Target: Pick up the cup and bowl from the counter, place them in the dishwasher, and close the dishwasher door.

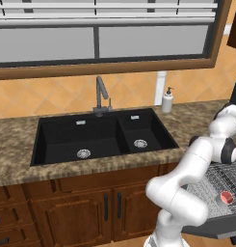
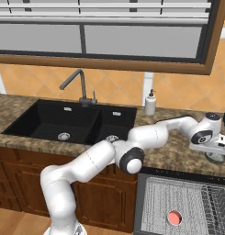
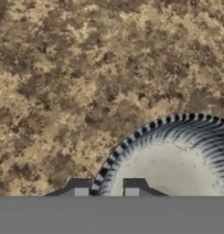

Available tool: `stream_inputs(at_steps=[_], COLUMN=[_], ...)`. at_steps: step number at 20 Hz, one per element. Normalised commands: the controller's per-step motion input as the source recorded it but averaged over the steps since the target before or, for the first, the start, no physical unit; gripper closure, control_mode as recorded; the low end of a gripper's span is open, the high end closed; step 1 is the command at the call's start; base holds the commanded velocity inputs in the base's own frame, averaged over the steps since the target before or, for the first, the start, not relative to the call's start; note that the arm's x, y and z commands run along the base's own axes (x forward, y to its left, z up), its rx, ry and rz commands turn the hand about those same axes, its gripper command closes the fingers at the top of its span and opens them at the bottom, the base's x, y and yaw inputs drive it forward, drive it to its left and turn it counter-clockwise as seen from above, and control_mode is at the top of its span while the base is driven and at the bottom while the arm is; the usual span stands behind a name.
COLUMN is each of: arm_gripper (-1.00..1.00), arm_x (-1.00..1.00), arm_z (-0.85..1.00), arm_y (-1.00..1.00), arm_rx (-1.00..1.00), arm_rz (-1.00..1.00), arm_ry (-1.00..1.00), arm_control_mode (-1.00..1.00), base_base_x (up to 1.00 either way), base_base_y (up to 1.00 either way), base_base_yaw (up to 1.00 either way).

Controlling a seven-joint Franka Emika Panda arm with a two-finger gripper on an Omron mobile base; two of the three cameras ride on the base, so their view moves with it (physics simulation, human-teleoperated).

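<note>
The bowl (image 3: 177,169), pale with a black-and-white striped rim, rests on the speckled counter (image 3: 63,82) at the far right, right of the sink. My gripper (image 3: 106,191) hangs straight over it with one fingertip on each side of the rim, still open. In the right base view the hand (image 2: 210,137) covers most of the bowl (image 2: 218,158). The cup (image 2: 174,217), red and round from above, sits on the grey wire rack (image 2: 178,197) of the dishwasher. The dishwasher door (image 1: 213,230) lies folded down, open.
A black double sink (image 1: 100,137) with a grey faucet (image 1: 101,96) is set in the counter to the left. A white soap bottle (image 2: 150,103) stands at the wall behind. Brown cabinets (image 1: 81,207) run under the counter, and the pulled-out rack juts forward beside them.
</note>
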Motion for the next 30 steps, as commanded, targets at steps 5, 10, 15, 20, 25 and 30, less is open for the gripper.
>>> stream_inputs(at_steps=[5, 10, 15, 20, 25, 30], arm_gripper=[1.0, 1.0, 1.0, 1.0, 1.0, 1.0], arm_x=[-0.32, -0.63, -0.81, -0.75, -0.58, -0.28], arm_z=[0.0, 0.07, -0.03, -0.18, -0.33, -0.57], arm_y=[0.03, 0.08, 0.08, 0.1, 0.12, 0.24], arm_rx=[0.0, 0.0, 0.0, 0.0, 0.0, 0.0], arm_rz=[0.0, 0.0, 0.01, 0.02, 0.03, 0.06], arm_ry=[-0.07, -0.08, -0.06, -0.07, -0.05, -0.01], arm_control_mode=[-1.0, -1.0, -1.0, -1.0, -1.0, -1.0], base_base_x=[0.0, 0.0, 0.0, 0.0, 0.0, 0.0], base_base_y=[0.0, 0.0, 0.0, 0.0, 0.0, 0.0], base_base_yaw=[0.0, 0.0, 0.0, 0.0, 0.0, 0.0])
